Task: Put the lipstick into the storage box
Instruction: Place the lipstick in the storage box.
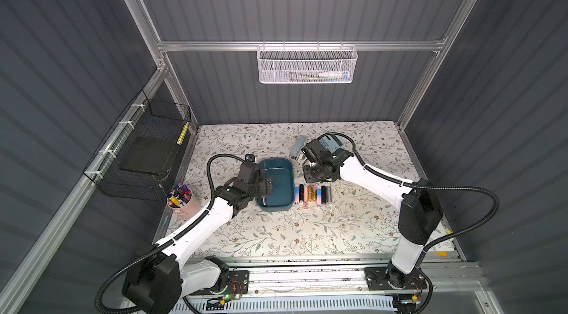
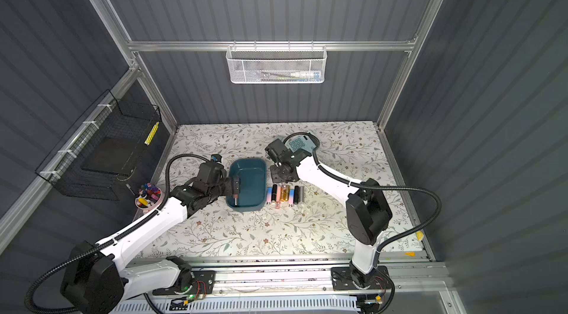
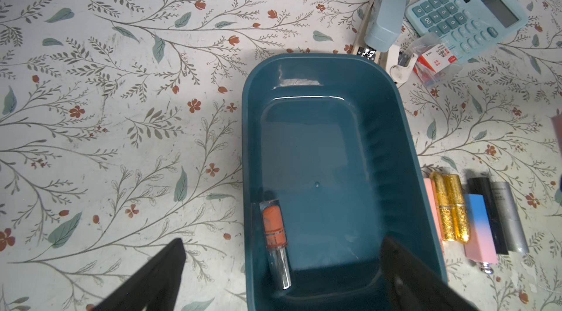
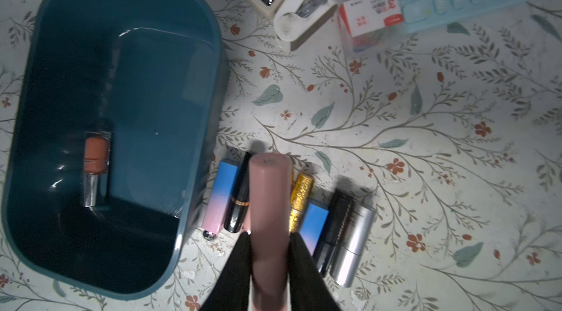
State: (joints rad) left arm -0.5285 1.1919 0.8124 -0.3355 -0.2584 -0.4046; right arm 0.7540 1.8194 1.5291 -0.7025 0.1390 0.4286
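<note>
The teal storage box [image 1: 278, 174] [image 2: 249, 178] sits mid-table. Inside it an orange lipstick with a clear cap [image 3: 274, 230] [image 4: 95, 160] lies along the wall nearest the left arm. My left gripper [image 3: 282, 245] [image 1: 266, 188] hangs open over that end of the box, and one finger [image 3: 164, 267] is outside the wall. My right gripper [image 4: 269, 242] [image 1: 303, 159] is shut on a dusty-pink lipstick [image 4: 269, 203], held in the air beside the box's far right corner. A row of several lipsticks [image 1: 313, 194] [image 4: 331, 218] lies on the cloth right of the box.
A blue stapler [image 1: 299, 145], a blue calculator [image 3: 465, 11] and a small clip box [image 4: 371, 20] lie behind the box. A pink cup of pens [image 1: 179, 202] stands at the left edge. A black wire basket [image 1: 144, 149] and a white mesh basket [image 1: 307, 65] hang on the walls.
</note>
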